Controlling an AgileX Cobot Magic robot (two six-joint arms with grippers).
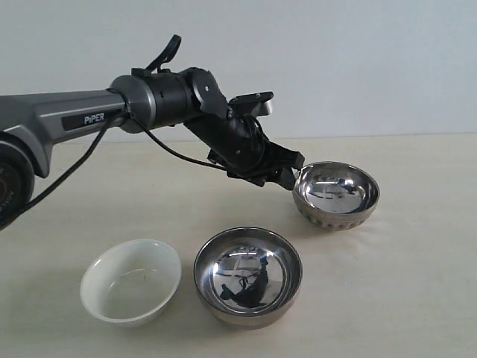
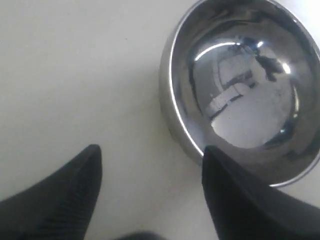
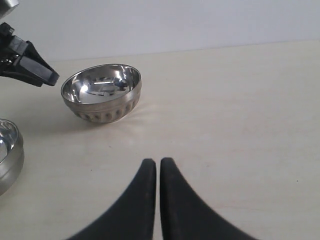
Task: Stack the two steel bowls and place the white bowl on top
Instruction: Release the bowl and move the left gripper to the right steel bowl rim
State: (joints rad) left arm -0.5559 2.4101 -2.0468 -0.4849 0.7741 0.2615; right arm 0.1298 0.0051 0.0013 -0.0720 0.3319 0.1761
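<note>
The ribbed steel bowl [image 1: 336,195] [image 2: 245,90] [image 3: 102,92] stands on the table at the right. My left gripper [image 1: 292,179] [image 2: 151,148] has reached across to its left rim and is open. One finger [image 2: 235,200] overlaps the bowl's near rim, while the other finger [image 2: 65,195] is over bare table. The smooth steel bowl [image 1: 248,276] [image 3: 7,155] sits front centre, with the white bowl [image 1: 131,281] to its left. My right gripper [image 3: 158,162] is shut on nothing above the table and does not show in the exterior view.
The beige table [image 1: 417,298] runs back to a pale wall. The left arm's long grey link [image 1: 67,119] and its cable span the upper left of the exterior view.
</note>
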